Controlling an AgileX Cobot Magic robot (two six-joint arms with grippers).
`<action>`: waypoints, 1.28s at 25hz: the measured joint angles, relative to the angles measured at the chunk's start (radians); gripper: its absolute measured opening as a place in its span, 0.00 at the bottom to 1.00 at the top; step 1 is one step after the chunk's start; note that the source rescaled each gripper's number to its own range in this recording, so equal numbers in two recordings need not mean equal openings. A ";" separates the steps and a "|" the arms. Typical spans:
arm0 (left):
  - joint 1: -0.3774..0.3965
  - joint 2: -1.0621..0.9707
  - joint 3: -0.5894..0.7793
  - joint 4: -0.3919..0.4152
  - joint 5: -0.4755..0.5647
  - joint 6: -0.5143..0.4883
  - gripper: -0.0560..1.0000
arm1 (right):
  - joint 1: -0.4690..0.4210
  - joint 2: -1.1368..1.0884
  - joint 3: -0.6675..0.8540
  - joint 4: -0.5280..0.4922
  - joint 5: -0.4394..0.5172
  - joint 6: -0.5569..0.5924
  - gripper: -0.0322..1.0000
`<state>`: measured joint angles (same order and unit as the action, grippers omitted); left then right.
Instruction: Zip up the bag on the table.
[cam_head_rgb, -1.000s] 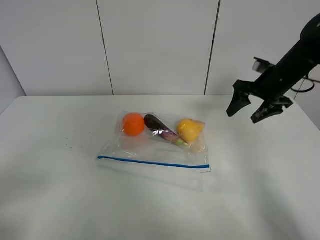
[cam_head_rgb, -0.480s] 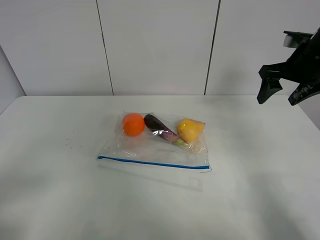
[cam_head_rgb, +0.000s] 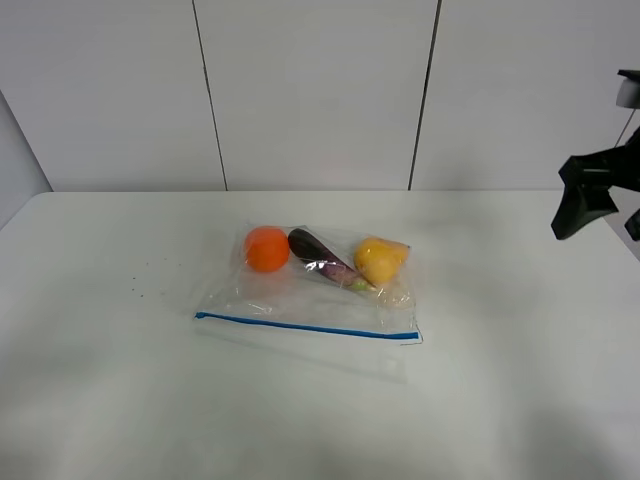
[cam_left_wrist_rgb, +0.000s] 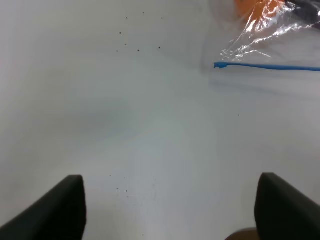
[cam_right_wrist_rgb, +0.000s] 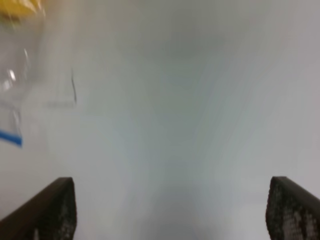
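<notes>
The bag (cam_head_rgb: 300, 298) lies flat in the middle of the table (cam_head_rgb: 110, 390), with its blue zip strip (cam_head_rgb: 300, 326) along the near edge. An orange (cam_head_rgb: 267, 248), a purple eggplant (cam_head_rgb: 320, 257) and a yellow fruit (cam_head_rgb: 380, 259) show through it. My right gripper (cam_head_rgb: 597, 230) is open and empty, raised at the far right edge of the exterior view, well away from the bag. My left gripper (cam_left_wrist_rgb: 172, 210) is open and empty over bare table. The zip strip's end (cam_left_wrist_rgb: 250, 66) and the orange (cam_left_wrist_rgb: 260, 10) show in its view.
The right wrist view shows my right gripper (cam_right_wrist_rgb: 170, 210) open over white table, with the bag's blurred corner (cam_right_wrist_rgb: 12, 95) at one side. A white panelled wall (cam_head_rgb: 310, 90) stands behind the table. Tiny dark specks (cam_head_rgb: 140, 290) lie left of the bag.
My right gripper has moved rightward and away from the bag, to the edge of the exterior view. The bag has stayed put.
</notes>
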<state>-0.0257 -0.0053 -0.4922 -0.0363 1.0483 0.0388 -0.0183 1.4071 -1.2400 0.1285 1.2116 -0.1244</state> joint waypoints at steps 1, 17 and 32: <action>0.000 0.000 0.000 0.002 0.000 -0.001 1.00 | 0.000 -0.033 0.041 0.000 0.000 0.000 0.85; 0.000 0.000 0.000 0.005 0.000 -0.005 1.00 | 0.000 -0.664 0.648 -0.003 -0.088 0.000 0.85; 0.000 0.000 0.000 0.005 0.000 -0.005 1.00 | 0.000 -1.187 0.746 -0.019 -0.181 0.030 0.85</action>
<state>-0.0257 -0.0053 -0.4922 -0.0312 1.0483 0.0342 -0.0183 0.2202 -0.4943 0.1095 1.0309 -0.0948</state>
